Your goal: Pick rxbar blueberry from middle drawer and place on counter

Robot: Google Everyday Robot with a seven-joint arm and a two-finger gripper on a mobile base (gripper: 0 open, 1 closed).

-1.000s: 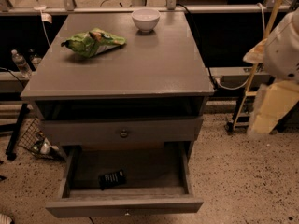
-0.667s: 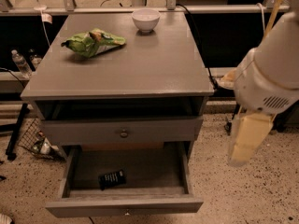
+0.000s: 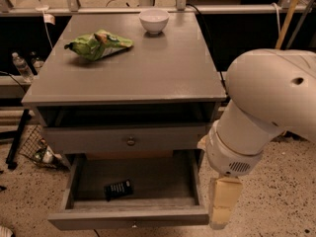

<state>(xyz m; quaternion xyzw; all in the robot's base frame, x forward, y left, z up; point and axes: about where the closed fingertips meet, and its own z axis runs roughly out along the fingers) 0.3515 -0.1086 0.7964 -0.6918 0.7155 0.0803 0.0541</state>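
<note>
The rxbar blueberry (image 3: pixel 118 189), a small dark bar, lies on the floor of the open middle drawer (image 3: pixel 132 217), left of centre. The grey counter (image 3: pixel 158 68) tops the cabinet above it. My white arm (image 3: pixel 266 107) fills the right side of the camera view. My gripper (image 3: pixel 224 201) hangs as a pale cream piece at the arm's lower end, just outside the drawer's right front corner. It is well right of the bar and apart from it.
A green snack bag (image 3: pixel 98 44) and a white bowl (image 3: pixel 153 19) sit on the counter's far part. A shut drawer front with a round knob (image 3: pixel 130 141) is above the open drawer. A water bottle (image 3: pixel 22 65) and a wire basket (image 3: pixel 37 149) stand at the left.
My arm has swung in from the right edge toward the cabinet and closer to the camera. The gripper end now hangs beside the drawer's right front corner. The bar has not moved.
</note>
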